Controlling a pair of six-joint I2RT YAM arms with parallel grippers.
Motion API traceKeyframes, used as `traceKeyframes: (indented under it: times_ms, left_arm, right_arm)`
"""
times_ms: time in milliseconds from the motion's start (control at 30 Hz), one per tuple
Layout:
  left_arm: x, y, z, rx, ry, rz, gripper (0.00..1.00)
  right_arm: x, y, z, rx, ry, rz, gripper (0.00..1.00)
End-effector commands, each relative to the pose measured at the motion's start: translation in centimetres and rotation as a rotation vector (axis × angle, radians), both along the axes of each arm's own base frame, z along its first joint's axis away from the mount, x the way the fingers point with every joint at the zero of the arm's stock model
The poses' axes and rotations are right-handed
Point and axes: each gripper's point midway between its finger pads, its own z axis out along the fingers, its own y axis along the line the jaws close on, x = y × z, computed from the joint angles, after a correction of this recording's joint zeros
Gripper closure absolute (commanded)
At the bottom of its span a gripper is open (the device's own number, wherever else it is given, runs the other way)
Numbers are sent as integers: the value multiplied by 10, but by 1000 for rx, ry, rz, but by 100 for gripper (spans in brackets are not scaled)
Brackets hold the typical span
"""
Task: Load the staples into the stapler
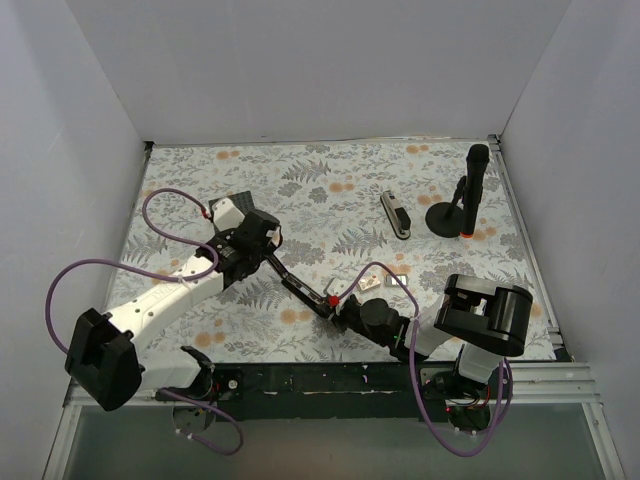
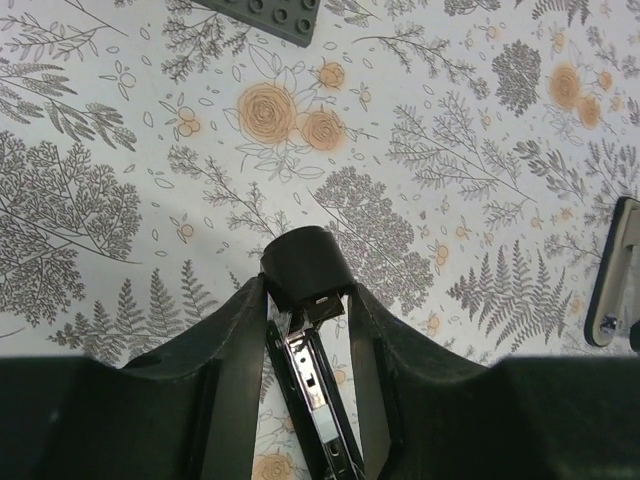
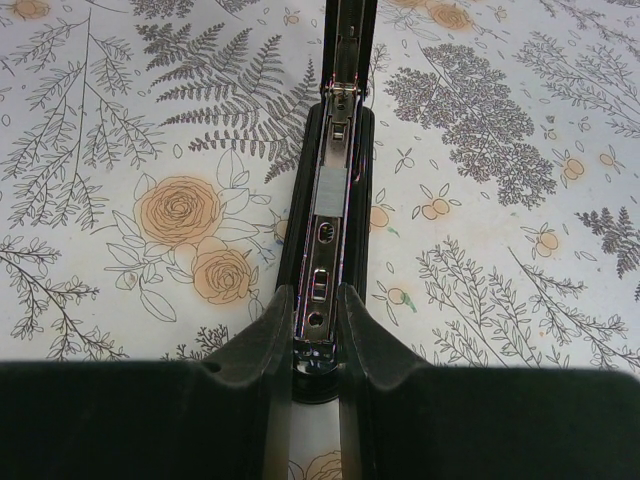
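Note:
The slim black stapler [image 1: 300,285] is opened out, its left end raised well above the floral cloth, held between my two grippers. My left gripper [image 1: 268,248] is shut on its black head end [image 2: 305,262], with the fingertips against both sides of the cap. My right gripper [image 1: 338,305] is shut on the other end of the stapler [image 3: 318,330]. The silver channel [image 3: 335,140] faces up, and a small pale grey block [image 3: 330,190] that looks like the staples sits in it. The tiny whitish staple box [image 1: 372,283] lies just right of the stapler.
A tall black stand [image 1: 470,190] with a round base [image 1: 445,218] stands at the back right. A slim black-and-silver object [image 1: 396,215] lies left of it and shows at the right edge of the left wrist view [image 2: 615,290]. A dark studded plate [image 2: 265,15] is at that view's top edge.

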Motion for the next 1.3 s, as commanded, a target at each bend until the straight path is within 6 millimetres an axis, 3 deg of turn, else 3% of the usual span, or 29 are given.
traceKeyframes:
  times_ms: [0, 133, 367, 700, 833, 1033, 1133, 1267]
  left_arm:
    - [-15, -38, 10, -147, -12, -52, 82]
    - [-30, -57, 11, -146, -15, -106, 75]
    - [-49, -68, 9, -76, -11, -153, 68]
    - [-84, -105, 0, -108, 31, -261, 64]
    - [-90, -110, -2, -131, 45, -267, 63]
    - [-90, -117, 22, -186, 0, -307, 52]
    - [-89, -118, 39, -200, -36, -330, 41]
    - [-84, -111, 55, -205, -82, -312, 34]
  right_arm:
    - [-7, 23, 29, 95, -31, 69, 99]
    - [-7, 22, 30, 97, -29, 67, 99]
    - [-9, 22, 32, 106, -24, 77, 99]
    - [-9, 19, 36, 123, -26, 70, 99]
    - [-9, 18, 37, 126, -24, 65, 99]
    - [-10, 16, 36, 127, -19, 61, 99]
    - [-9, 16, 35, 125, -17, 59, 99]
    - [-8, 15, 33, 121, -15, 51, 99]
